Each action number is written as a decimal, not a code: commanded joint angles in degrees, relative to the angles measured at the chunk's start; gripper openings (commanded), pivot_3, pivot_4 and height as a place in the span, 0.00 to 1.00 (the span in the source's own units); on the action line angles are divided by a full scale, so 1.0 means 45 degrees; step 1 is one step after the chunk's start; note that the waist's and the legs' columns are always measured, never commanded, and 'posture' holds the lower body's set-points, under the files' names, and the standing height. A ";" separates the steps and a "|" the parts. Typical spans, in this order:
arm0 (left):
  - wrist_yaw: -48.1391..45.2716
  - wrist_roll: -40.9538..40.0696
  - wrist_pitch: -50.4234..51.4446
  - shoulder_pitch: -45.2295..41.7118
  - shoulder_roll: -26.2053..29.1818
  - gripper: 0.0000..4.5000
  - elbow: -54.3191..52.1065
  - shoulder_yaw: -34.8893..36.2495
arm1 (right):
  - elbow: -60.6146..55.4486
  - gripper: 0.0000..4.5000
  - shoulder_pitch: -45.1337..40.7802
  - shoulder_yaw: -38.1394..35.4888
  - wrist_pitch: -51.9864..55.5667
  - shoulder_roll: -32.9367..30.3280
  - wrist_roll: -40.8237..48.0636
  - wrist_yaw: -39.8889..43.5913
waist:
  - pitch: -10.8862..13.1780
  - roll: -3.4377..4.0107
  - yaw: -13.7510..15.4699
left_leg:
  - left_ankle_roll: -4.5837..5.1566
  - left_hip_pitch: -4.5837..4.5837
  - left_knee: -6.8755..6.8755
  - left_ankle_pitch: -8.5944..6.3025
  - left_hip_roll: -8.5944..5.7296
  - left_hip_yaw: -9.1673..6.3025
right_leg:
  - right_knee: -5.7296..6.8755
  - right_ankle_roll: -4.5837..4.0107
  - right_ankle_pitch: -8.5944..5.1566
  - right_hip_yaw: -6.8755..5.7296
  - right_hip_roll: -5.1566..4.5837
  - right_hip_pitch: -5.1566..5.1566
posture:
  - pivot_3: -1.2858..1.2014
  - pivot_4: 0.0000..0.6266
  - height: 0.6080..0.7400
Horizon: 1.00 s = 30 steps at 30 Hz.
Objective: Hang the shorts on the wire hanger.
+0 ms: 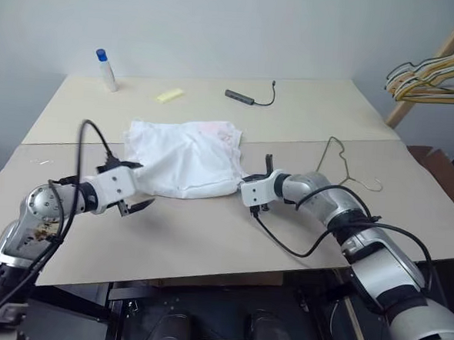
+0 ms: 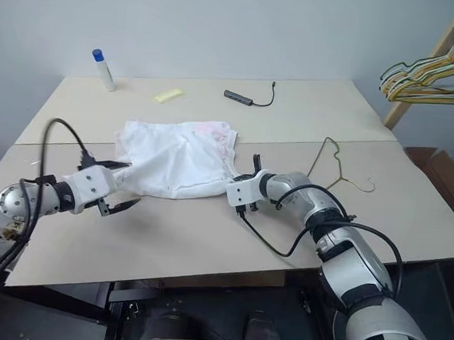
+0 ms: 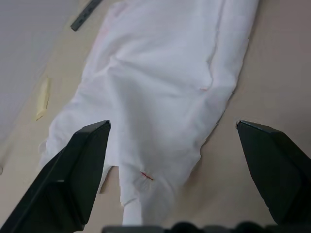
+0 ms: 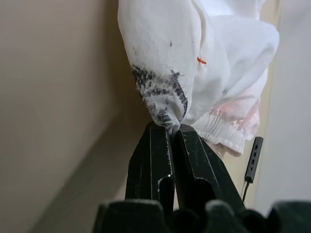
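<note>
The white shorts [image 1: 185,158] lie crumpled in the middle of the table, with a faint pink patch on the far side. My right gripper [image 4: 171,130] is shut on a dark-smudged corner of the shorts [image 4: 194,53] at their right edge. My left gripper [image 3: 175,133] stands open at the shorts' near left edge, its fingers [image 3: 90,150] spread on either side of the cloth without touching it. The thin wire hanger [image 1: 343,168] lies flat on the table, to the right of the shorts and beyond my right arm.
At the back of the table stand a blue-capped bottle [image 1: 106,70], a yellow piece [image 1: 170,96] and a dark USB hub [image 1: 239,97] with its cable. A bunch of yellow and dark hangers [image 1: 437,75] hangs on a wooden rack at the far right.
</note>
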 commanded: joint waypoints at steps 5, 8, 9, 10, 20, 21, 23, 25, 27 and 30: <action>0.1528 0.3968 -0.2892 -0.1966 0.0748 1.00 0.3245 -0.1868 | -0.0624 0.00 -0.0046 -0.0416 0.0118 -0.0229 0.0183 0.0058 | 0.0003 0.0005 -0.0001 | 0.0005 -0.0004 -0.0007 -0.0002 0.0003 0.0013 | 0.0006 -0.0002 -0.0002 -0.0003 0.0000 -0.0014 | 0.55 0.00 1.00; 0.2693 0.4338 -0.3816 -0.2693 0.0008 1.00 0.4514 -0.2088 | -0.0714 0.00 0.0010 -0.0438 0.0186 -0.0224 0.0227 0.0116 | 0.0002 0.0004 0.0042 | 0.0060 -0.0004 -0.0001 -0.0033 0.0003 0.0015 | 0.0016 -0.0001 -0.0001 -0.0004 -0.0003 -0.0011 | 0.55 0.00 1.00; 0.2758 0.4280 -0.4039 -0.2770 -0.0148 1.00 0.4684 -0.2110 | -0.0744 0.00 0.0028 -0.0441 0.0204 -0.0234 0.0229 0.0128 | 0.0001 0.0006 0.0048 | 0.0057 -0.0004 0.0002 -0.0031 0.0001 0.0015 | 0.0021 -0.0001 -0.0001 -0.0004 -0.0007 -0.0010 | 0.55 0.00 1.00; 0.2781 0.4198 -0.4234 -0.2784 -0.0273 0.96 0.4785 -0.2094 | -0.0769 0.00 0.0044 -0.0447 0.0212 -0.0251 0.0230 0.0143 | 0.0001 0.0005 0.0041 | 0.0049 -0.0004 0.0004 -0.0027 0.0000 0.0018 | 0.0021 0.0000 0.0000 -0.0004 -0.0010 -0.0010 | 0.55 0.00 1.00; 0.3382 0.4813 -0.4825 -0.2712 -0.0198 0.27 0.5165 -0.1968 | -0.0878 0.00 0.0080 -0.0518 0.0251 -0.0311 0.0257 0.0226 | 0.0001 0.0004 -0.0053 | 0.0066 -0.0002 0.0009 -0.0036 0.0004 0.0025 | 0.0110 0.0000 -0.0002 -0.0001 -0.0014 -0.0022 | 0.56 0.00 1.00; 0.3402 0.4824 -0.4796 -0.2690 -0.0171 0.19 0.5142 -0.1946 | -0.0867 0.00 0.0071 -0.0513 0.0260 -0.0301 0.0240 0.0199 | 0.0001 0.0004 -0.0051 | 0.0067 -0.0002 0.0012 -0.0037 0.0004 0.0025 | 0.0111 0.0000 -0.0002 0.0000 -0.0015 -0.0022 | 0.56 0.00 1.00; 0.3367 0.4764 -0.4740 -0.2638 -0.0130 0.05 0.5094 -0.1900 | -0.0865 0.00 0.0068 -0.0522 0.0323 -0.0279 0.0219 0.0139 | 0.0000 0.0004 -0.0047 | 0.0069 -0.0001 0.0013 -0.0037 0.0004 0.0025 | 0.0113 0.0000 -0.0002 0.0000 -0.0015 -0.0022 | 0.56 0.00 1.00; 0.3303 0.4598 -0.4550 -0.2511 -0.0133 0.00 0.4968 -0.1785 | -0.0997 0.00 0.0114 -0.0615 0.0545 -0.0261 0.0279 0.0123 | 0.0001 0.0004 -0.0041 | 0.0068 0.0000 0.0013 -0.0037 0.0005 0.0025 | 0.0114 -0.0001 -0.0002 -0.0001 -0.0014 -0.0022 | 0.56 0.00 1.00; 0.2761 0.3912 -0.3861 -0.2070 -0.0215 0.00 0.4377 -0.1504 | -0.1394 0.00 0.0236 -0.0701 0.0680 -0.0395 0.0349 0.0261 | 0.0000 0.0005 -0.0032 | 0.0067 0.0000 0.0013 -0.0036 0.0005 0.0024 | 0.0121 0.0000 -0.0002 0.0000 -0.0014 -0.0022 | 0.56 0.00 1.00; 0.1273 0.1923 -0.2114 -0.0980 -0.0381 0.00 0.2349 -0.0893 | -0.2584 0.00 0.0687 -0.0886 0.0894 -0.0815 0.0484 0.0746 | 0.0001 0.0005 -0.0061 | 0.0065 -0.0003 0.0012 -0.0036 0.0010 0.0025 | 0.0128 0.0001 -0.0003 0.0003 -0.0013 -0.0026 | 0.56 0.00 1.00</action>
